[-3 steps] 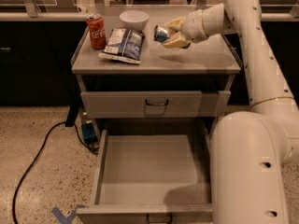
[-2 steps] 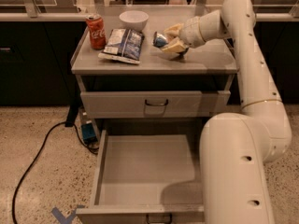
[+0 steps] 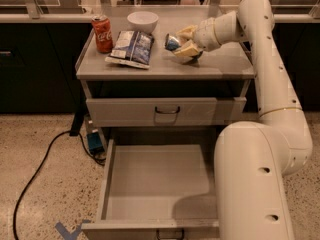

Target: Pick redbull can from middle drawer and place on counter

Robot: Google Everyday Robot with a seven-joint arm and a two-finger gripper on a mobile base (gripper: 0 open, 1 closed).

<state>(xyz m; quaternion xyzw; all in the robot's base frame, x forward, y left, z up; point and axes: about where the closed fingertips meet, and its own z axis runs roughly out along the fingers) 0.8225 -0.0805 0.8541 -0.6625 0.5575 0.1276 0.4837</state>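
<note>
gripper over counter, letting go of redbull can, can tilted sideways. touching surface or just above: cannot tell. middle drawer open, floor bare. pick done; set-down and release under way.

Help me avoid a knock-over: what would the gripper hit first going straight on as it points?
Likely the chip bag. The gripper, over the counter letting go of the redbull can, points left; the bag lies next in that line, though depth is unclear.
</note>
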